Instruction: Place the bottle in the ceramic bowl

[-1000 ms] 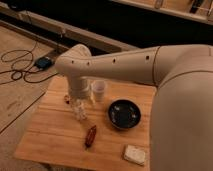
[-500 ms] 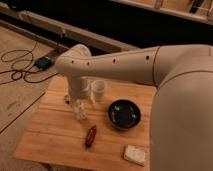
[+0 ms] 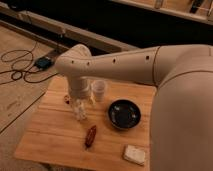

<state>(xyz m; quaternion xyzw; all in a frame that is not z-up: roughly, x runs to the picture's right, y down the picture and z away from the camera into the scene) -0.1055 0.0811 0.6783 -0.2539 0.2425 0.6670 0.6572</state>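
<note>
My gripper (image 3: 79,105) hangs down from the wrist over the left middle of the wooden table (image 3: 50,132). Right under it is a small whitish shape that looks like the bottle (image 3: 81,115), standing on the table. I cannot tell whether the gripper touches or holds it. The glossy black ceramic bowl (image 3: 124,114) sits on the table to the right of the gripper, with nothing visible inside it.
A white cup (image 3: 99,90) stands behind the gripper and the bowl. A slim reddish-brown object (image 3: 90,136) lies in front of the gripper. A pale block (image 3: 134,154) lies at the front right. A small dark item (image 3: 66,98) sits left of the gripper. Cables (image 3: 25,65) lie on the floor at left.
</note>
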